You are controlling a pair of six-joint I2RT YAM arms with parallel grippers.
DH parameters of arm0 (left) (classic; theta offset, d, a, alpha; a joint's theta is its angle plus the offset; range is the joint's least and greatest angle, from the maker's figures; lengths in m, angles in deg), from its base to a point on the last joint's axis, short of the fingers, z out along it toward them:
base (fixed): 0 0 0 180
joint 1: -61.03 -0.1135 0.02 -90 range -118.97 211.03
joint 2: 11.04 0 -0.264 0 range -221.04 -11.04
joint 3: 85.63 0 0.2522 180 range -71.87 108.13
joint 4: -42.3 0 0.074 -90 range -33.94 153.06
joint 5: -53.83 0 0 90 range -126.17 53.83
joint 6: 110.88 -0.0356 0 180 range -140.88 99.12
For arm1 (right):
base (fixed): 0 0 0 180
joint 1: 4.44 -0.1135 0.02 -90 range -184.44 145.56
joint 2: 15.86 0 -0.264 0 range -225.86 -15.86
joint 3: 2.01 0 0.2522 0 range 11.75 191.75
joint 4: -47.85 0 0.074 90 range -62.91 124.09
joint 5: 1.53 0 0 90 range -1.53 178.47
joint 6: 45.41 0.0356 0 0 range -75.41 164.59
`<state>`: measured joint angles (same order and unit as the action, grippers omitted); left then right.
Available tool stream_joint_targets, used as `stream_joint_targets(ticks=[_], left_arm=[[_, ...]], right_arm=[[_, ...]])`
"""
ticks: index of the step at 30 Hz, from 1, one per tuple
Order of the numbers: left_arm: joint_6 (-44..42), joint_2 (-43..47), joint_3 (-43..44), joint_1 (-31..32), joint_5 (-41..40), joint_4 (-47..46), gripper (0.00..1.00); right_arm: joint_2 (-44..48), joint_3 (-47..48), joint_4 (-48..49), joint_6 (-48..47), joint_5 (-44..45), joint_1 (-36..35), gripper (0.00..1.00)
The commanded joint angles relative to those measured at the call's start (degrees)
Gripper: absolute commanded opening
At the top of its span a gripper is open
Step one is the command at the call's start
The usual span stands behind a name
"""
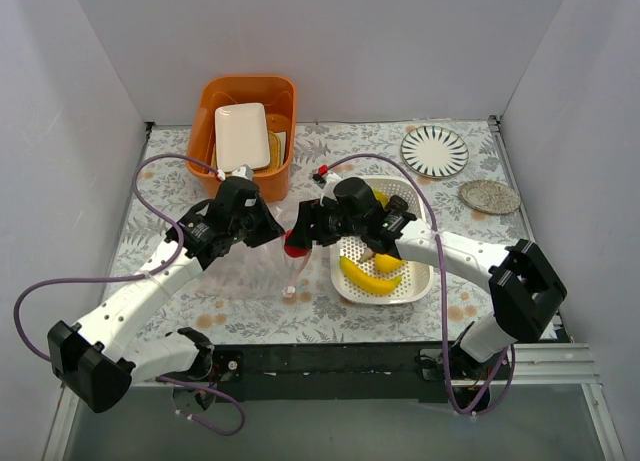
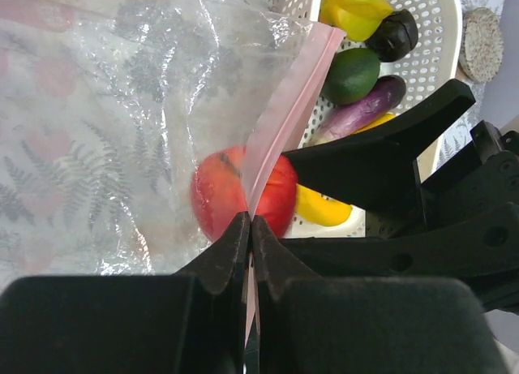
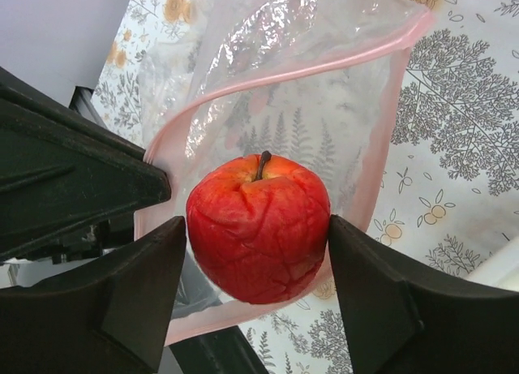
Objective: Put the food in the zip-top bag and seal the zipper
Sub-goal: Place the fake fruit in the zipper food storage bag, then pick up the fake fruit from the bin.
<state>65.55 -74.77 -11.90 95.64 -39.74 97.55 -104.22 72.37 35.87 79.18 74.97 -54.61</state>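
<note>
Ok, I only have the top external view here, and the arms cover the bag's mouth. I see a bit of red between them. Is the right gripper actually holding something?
Observer: Yes. In the right wrist view a red apple sits between the fingers of the right gripper, and both fingers touch it.
Operator: Is it at the bag yet?
Observer: It hangs right at the open mouth of the zip-top bag, with the pink zipper looping behind it.
Operator: And the left side?
Observer: The left gripper is pinched shut on the zipper strip at the mouth's edge.
</note>
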Motion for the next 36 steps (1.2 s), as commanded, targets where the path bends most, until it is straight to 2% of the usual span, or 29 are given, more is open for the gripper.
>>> stream_joint_targets(ticks=[1,5,8,11,15,18,22,25,33,36], left_arm=[[0.40,2.38,3.58,-0.25,-0.64,1.13,0.00],[0.67,2.82,4.46,-0.25,-2.23,2.45,0.00],[0.84,3.25,4.63,-0.25,-3.36,2.80,0.00],[0.93,3.43,4.98,-0.25,-3.90,2.71,0.00],[0.67,2.82,4.46,-0.24,-3.72,2.98,0.00],[0.67,3.08,2.97,-0.25,-3.28,1.93,0.00],[0.75,2.91,1.91,-0.25,-2.49,0.87,0.00],[0.75,2.47,1.65,-0.25,-2.32,0.69,0.00],[0.49,2.29,0.77,-0.25,-1.17,-0.19,0.00],[0.49,2.02,0.24,-0.25,-0.73,-0.54,0.00]], right_arm=[[1.69,4.07,-1.51,-2.94,3.12,-0.28,0.86],[4.68,4.33,-3.78,-4.35,5.76,-0.28,0.93],[7.58,4.24,-6.60,-5.14,9.18,-0.28,0.94],[11.88,1.97,-8.72,-5.23,14.97,-0.19,0.94],[19.34,-2.69,-17.48,-2.52,28.83,0.51,0.95],[22.17,-5.86,-23.03,0.29,35.01,2.09,0.98],[22.26,-8.32,-32.78,4.86,36.96,4.38,0.98],[22.09,-10.87,-34.82,9.59,38.10,4.82,0.98],[22.35,-14.13,-33.25,15.51,42.50,7.19,0.98],[22.09,-15.62,-29.75,16.56,39.01,10.52,0.98]])
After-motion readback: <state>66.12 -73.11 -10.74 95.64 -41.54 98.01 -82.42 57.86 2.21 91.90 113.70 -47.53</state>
